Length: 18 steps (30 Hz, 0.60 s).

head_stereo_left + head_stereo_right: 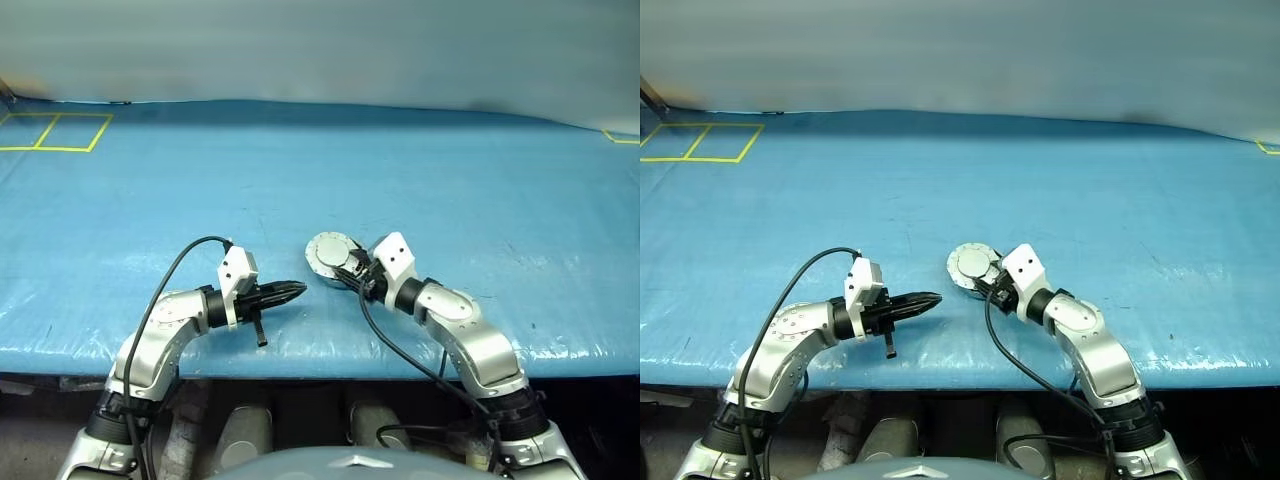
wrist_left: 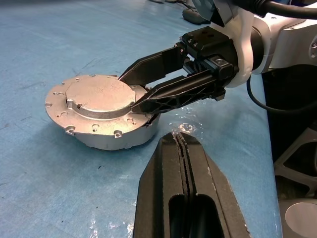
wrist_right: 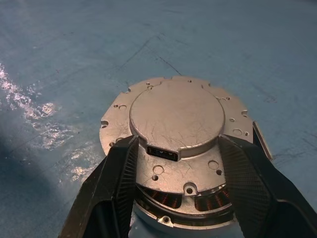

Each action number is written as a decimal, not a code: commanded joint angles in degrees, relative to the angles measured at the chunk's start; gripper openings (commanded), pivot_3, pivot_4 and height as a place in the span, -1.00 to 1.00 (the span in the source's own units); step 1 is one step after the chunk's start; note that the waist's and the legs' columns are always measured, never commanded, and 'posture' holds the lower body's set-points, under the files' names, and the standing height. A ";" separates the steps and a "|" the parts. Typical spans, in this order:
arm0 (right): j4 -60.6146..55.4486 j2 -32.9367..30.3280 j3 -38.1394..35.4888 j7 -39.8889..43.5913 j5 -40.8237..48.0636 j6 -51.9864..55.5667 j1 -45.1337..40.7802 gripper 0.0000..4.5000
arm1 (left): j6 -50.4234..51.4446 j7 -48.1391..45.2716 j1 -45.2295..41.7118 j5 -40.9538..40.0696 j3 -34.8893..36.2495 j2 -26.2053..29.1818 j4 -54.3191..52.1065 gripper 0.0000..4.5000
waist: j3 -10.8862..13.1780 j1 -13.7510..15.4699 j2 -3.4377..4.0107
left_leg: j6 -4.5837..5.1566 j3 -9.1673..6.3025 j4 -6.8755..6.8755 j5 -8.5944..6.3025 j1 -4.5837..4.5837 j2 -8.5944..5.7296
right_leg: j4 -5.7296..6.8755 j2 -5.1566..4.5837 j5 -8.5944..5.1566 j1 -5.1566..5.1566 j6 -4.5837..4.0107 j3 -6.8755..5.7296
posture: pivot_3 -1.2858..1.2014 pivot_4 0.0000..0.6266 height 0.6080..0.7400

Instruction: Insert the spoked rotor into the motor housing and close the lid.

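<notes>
From the head views, one housing (image 1: 333, 260) sits on the blue table (image 1: 320, 180), at about 6 o'clock on the cloth, close to the front edge. Its lid (image 1: 330, 252) lies flat on top, plain silver side up, but it is not fully closed. The right gripper (image 1: 352, 272) reaches the housing from 4 o'clock, I think to hold it steady or press the lid down. The left gripper (image 1: 290, 292) waits near the housing at 8 o'clock, apart from it and with nothing in it.

In the left wrist view, the left fingers (image 2: 185, 183) are pressed tight together, holding nothing. The right gripper's two fingers (image 2: 173, 91) are spread partway and lie on the housing's edge at 3 o'clock.

In the right wrist view, the right fingers (image 3: 116, 183) stand one on each side of the housing, at 7 and 5 o'clock, against its rim. Copper coils (image 3: 208, 201) peek out under the lid at 6 o'clock. The rotor is likely inside, but I cannot tell.

Count: one housing, one lid, two grippers.
</notes>
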 commanded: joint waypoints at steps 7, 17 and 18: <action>-5.56 0.97 -1.45 -0.37 1.10 -1.21 -3.03 0.42 | -1.28 0.17 -0.39 0.52 -0.87 -0.09 0.12 -1.00 | 0.00 0.10 0.00 | 0.00 -0.01 0.00 0.00 -0.02 -0.02 | -0.01 -0.01 0.00 0.00 0.00 -0.01 | 0.03 -0.52 1.00; 0.29 1.88 0.62 -0.75 -0.73 -0.68 -3.51 0.99 | -1.55 -0.17 -0.79 0.27 -1.24 -0.24 0.43 -1.00 | 0.00 0.09 0.00 | 0.00 -0.01 -0.01 0.00 -0.02 -0.01 | -0.01 -0.01 0.00 -0.01 -0.01 0.00 | 0.03 -0.52 1.00; 1.23 2.32 0.12 -0.59 -0.19 -0.80 -3.44 0.99 | -1.62 -0.09 -0.77 0.39 -1.33 -0.28 0.46 -1.00 | 0.00 0.10 0.00 | 0.00 0.00 -0.01 0.00 -0.02 -0.01 | -0.01 -0.01 0.00 -0.01 -0.01 0.00 | 0.03 -0.52 1.00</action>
